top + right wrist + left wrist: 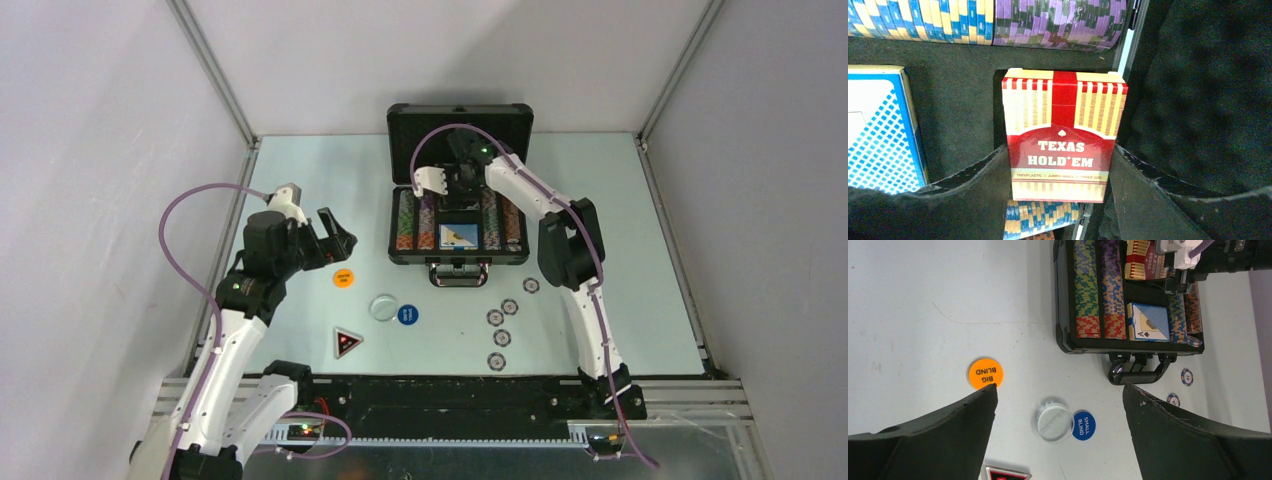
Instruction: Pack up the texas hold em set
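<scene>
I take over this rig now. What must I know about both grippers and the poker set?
Left gripper: open, empty, above the table near the orange button.
Right gripper: shut on the red card box, over the open case.
Done: chip rows and blue card box lie in the case.
Left: seat the red card box; pack the orange button, clear button, blue button, triangular marker and five loose chips; close the case.
</scene>
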`<action>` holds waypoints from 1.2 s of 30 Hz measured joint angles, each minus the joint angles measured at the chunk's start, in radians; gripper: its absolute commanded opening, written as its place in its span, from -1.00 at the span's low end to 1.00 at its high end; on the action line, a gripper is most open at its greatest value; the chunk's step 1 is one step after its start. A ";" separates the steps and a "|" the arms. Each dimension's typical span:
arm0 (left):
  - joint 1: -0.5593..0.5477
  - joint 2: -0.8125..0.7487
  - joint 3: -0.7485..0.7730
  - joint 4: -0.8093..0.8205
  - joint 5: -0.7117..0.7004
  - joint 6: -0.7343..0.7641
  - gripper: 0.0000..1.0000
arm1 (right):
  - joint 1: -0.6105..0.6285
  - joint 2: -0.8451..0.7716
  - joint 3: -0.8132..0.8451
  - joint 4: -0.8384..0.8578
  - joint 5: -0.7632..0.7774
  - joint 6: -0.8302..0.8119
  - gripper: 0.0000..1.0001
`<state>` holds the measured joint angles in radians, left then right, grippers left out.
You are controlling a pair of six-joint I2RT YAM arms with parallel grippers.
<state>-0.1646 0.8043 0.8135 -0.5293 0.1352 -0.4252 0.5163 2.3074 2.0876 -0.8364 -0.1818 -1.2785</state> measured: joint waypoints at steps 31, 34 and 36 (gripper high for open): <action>0.001 0.000 0.000 0.003 0.001 0.000 0.99 | -0.037 -0.001 0.030 -0.042 -0.069 0.035 0.99; 0.001 0.000 0.000 0.003 0.002 0.000 0.99 | -0.037 -0.039 0.018 -0.042 -0.117 0.050 0.99; 0.001 0.000 0.000 0.003 0.002 0.000 0.99 | -0.037 -0.070 0.007 -0.034 -0.150 0.058 0.99</action>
<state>-0.1638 0.8043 0.8135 -0.5259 0.1375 -0.4252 0.4793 2.2375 2.0949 -0.8707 -0.3313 -1.2201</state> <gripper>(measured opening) 0.996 0.993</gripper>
